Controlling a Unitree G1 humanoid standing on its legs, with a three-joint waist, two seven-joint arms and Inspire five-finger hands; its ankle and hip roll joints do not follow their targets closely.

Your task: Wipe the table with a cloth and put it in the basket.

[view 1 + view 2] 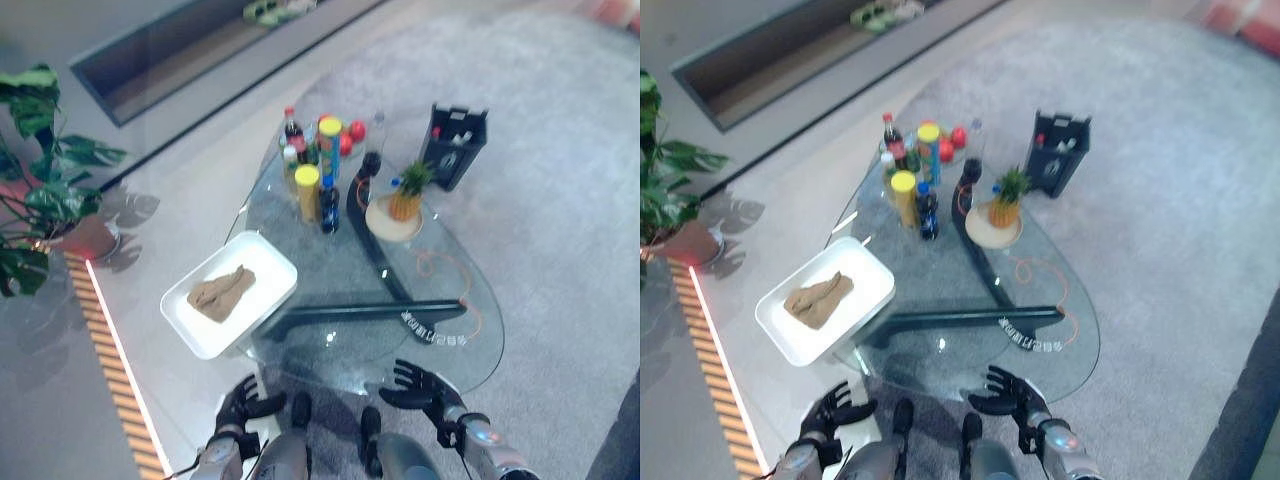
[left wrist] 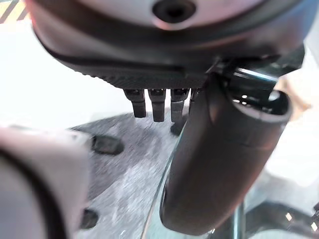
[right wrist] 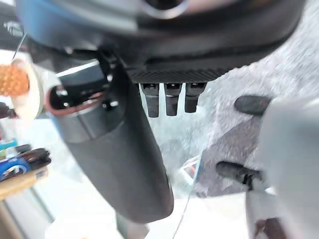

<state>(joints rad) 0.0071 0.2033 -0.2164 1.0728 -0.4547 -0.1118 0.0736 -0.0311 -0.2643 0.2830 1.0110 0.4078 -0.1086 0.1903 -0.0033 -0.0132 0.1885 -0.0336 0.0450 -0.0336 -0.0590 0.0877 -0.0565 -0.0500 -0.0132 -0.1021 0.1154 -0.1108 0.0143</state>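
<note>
Glass table bearing a white tray, bottles, a pineapple on a plate.

We see a pineapple on a plate beside bottles and cans at the surface's far edge (a potted plant stands on the floor).

The table is clear, glossy glass on dark matt bars. At its left edge a smooth white plastic-looking tray holds a crumpled, matt tan cloth. The carpet looks rough and grey; the floor is smooth and shiny.
</note>
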